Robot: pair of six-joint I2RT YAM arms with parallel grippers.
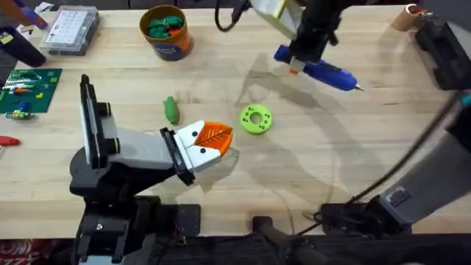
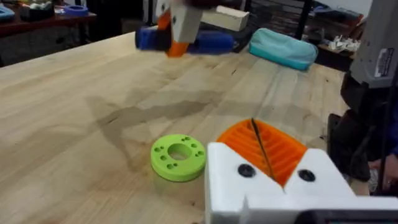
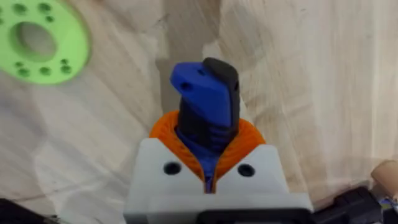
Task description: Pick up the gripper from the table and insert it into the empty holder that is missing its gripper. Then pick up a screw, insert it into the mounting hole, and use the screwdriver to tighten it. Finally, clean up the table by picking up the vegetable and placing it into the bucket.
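Right gripper [image 3: 208, 158] clamps screwdriver [image 1: 324, 72]; left gripper [image 1: 210, 141] closed, empty; green ring [image 1: 256, 119] beside.

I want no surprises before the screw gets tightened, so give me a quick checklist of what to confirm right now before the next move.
1. Fat bright-blue power screwdriver gripped: ok, the right gripper is shut on its body.
2. Screwdriver lifted off the wooden table: ok, it hangs above its shadow.
3. Screw seated in a mounting hole: cannot tell, no screw is visible.
4. Left gripper closed: ok, its orange ribbed pads meet.
5. Flat lime-green ring apart from the left gripper: ok, it lies beside it, not touching.
6. Small dark-green vegetable in the yellow-orange bucket: not ok, it lies on the table.
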